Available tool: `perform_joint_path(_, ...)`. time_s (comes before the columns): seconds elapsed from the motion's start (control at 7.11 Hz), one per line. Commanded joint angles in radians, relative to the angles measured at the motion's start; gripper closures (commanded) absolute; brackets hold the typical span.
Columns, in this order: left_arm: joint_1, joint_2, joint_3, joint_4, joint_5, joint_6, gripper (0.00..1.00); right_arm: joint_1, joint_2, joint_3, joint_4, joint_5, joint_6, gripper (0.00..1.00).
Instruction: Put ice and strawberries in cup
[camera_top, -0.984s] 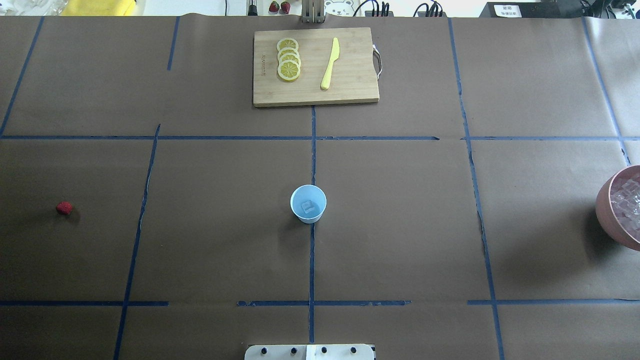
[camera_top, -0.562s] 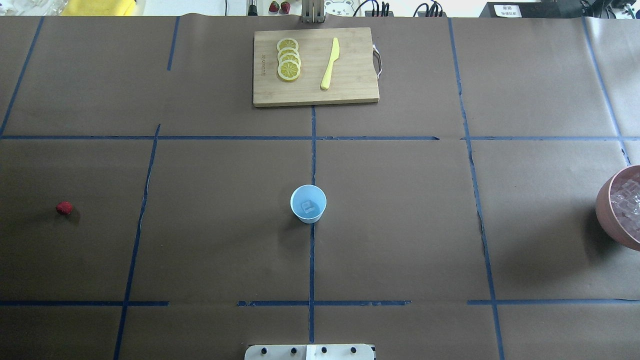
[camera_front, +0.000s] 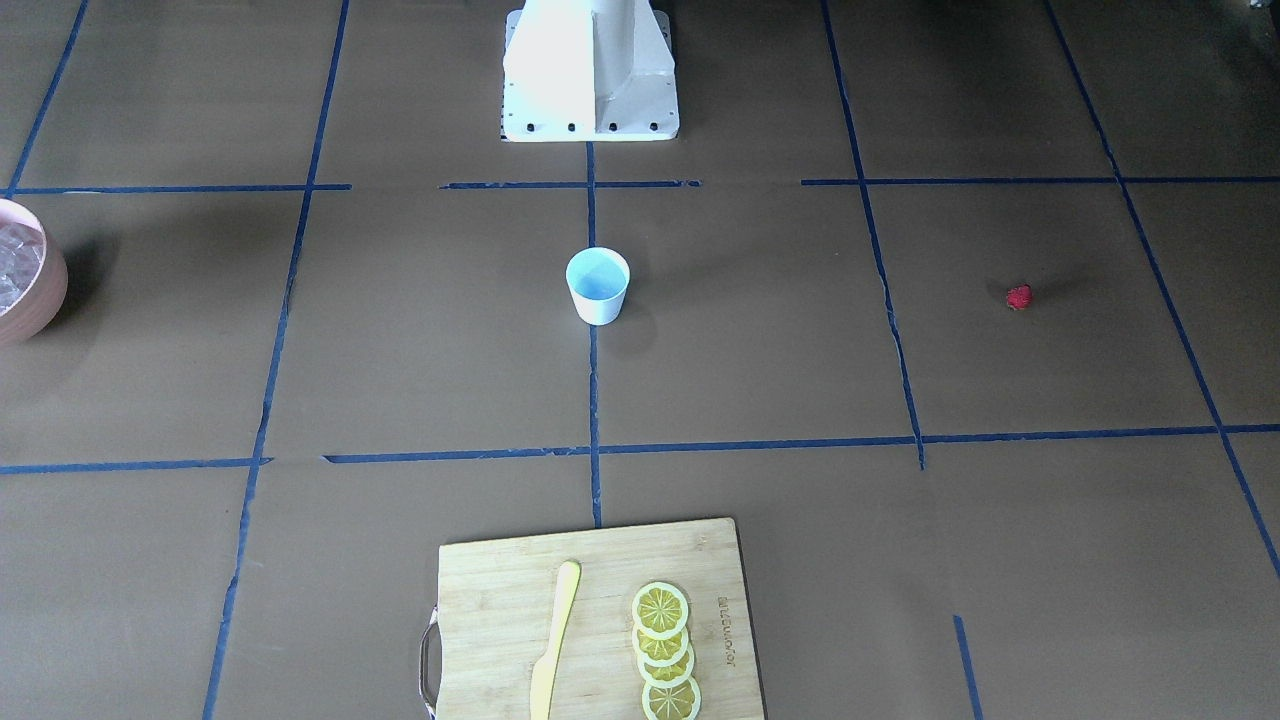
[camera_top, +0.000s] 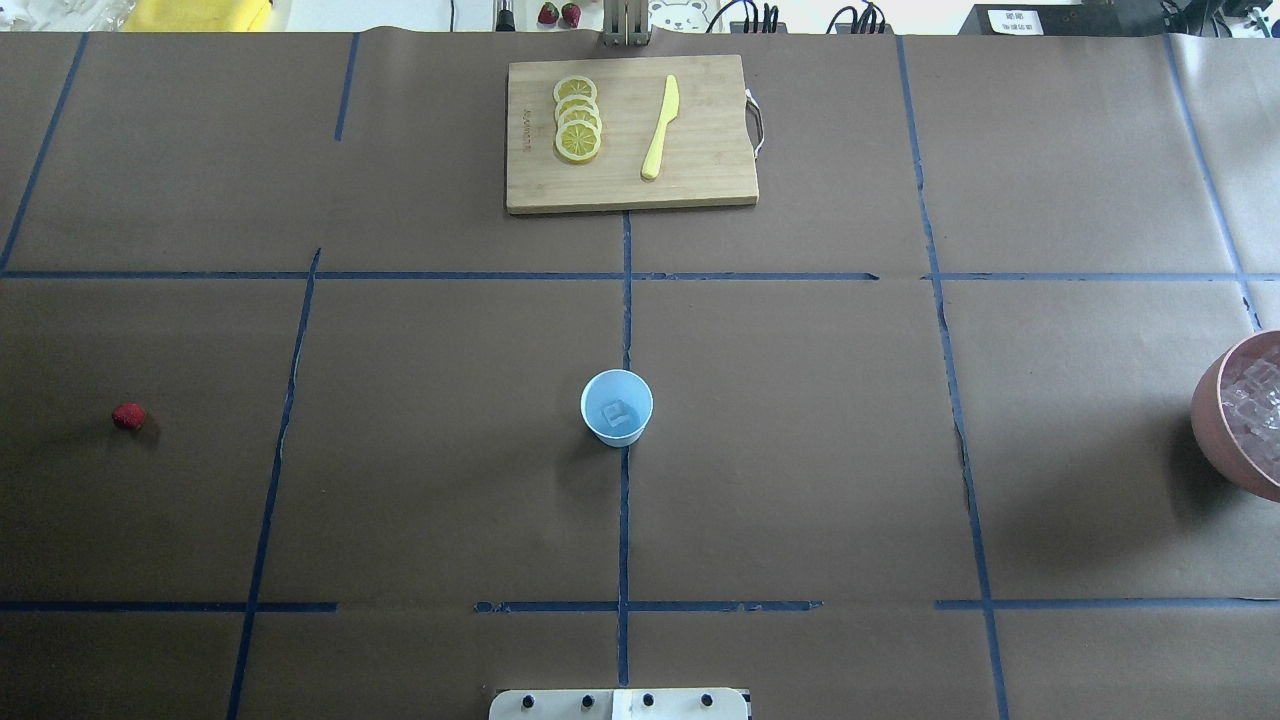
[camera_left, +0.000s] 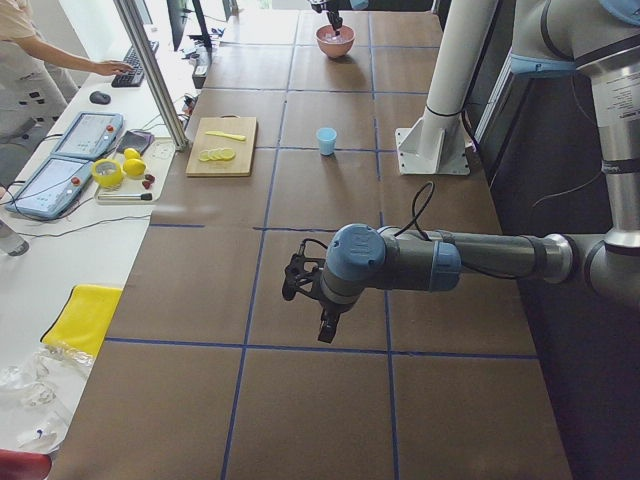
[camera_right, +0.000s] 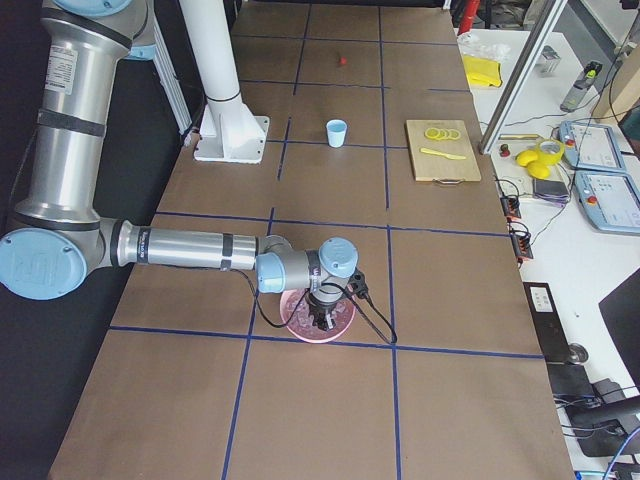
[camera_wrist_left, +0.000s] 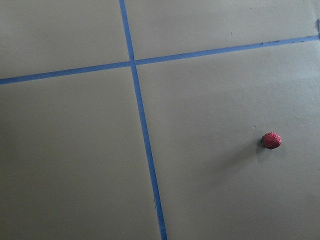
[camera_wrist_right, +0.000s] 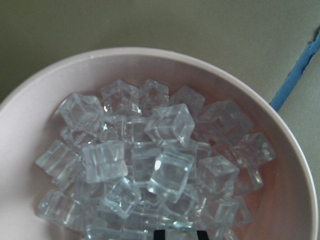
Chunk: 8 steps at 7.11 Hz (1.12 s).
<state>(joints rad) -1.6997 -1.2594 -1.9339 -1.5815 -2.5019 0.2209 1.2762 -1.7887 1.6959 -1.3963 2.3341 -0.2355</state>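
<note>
Ice (camera_wrist_right: 160, 165): glassy clear cubes heaped in a smooth pink round bowl (camera_wrist_right: 30, 115), directly beneath the right end effector (camera_right: 320, 318).
Strawberry (camera_wrist_left: 272, 140): red, bumpy, on the brown paper tabletop (camera_top: 800, 450), below and aside of the left end effector (camera_left: 325, 328).
Cup (camera_top: 617, 407): white, tapered, blue-lined, holding one cube, well apart from both.
Finger spread: cannot tell for either.

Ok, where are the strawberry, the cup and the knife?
strawberry (camera_top: 128, 416), overhead view, middle of the berry
cup (camera_front: 598, 310), front-facing view, white outer wall
knife (camera_top: 661, 128), overhead view, middle of its length
</note>
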Motion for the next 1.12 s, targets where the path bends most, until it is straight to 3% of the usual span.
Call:
perform_joint_path(0.0, 0.0, 0.0, 0.0, 0.0, 0.0, 0.0, 0.0, 0.044, -0.046, 0.116, -0.009, 0.008, 0.005, 1.0)
perform_joint_path(0.28, 0.0, 0.0, -0.002, 0.0, -0.018, 0.0, 0.0, 0.097, -0.11, 0.276, -0.017, 0.016, 0.034, 1.0)
perform_joint_path(0.56, 0.0, -0.002, -0.002, 0.0, -0.04, -0.002, 0.0, 0.056, -0.069, 0.362, -0.015, 0.136, 0.306, 1.0)
perform_joint_path(0.7, 0.0, -0.002, -0.002, 0.0, -0.04, -0.002, 0.0, -0.005, -0.033, 0.396, -0.01, 0.161, 0.466, 1.0)
perform_joint_path(0.98, 0.0, -0.002, -0.004, -0.002, -0.04, -0.002, 0.0, -0.178, 0.187, 0.413, -0.01, 0.148, 0.855, 1.0)
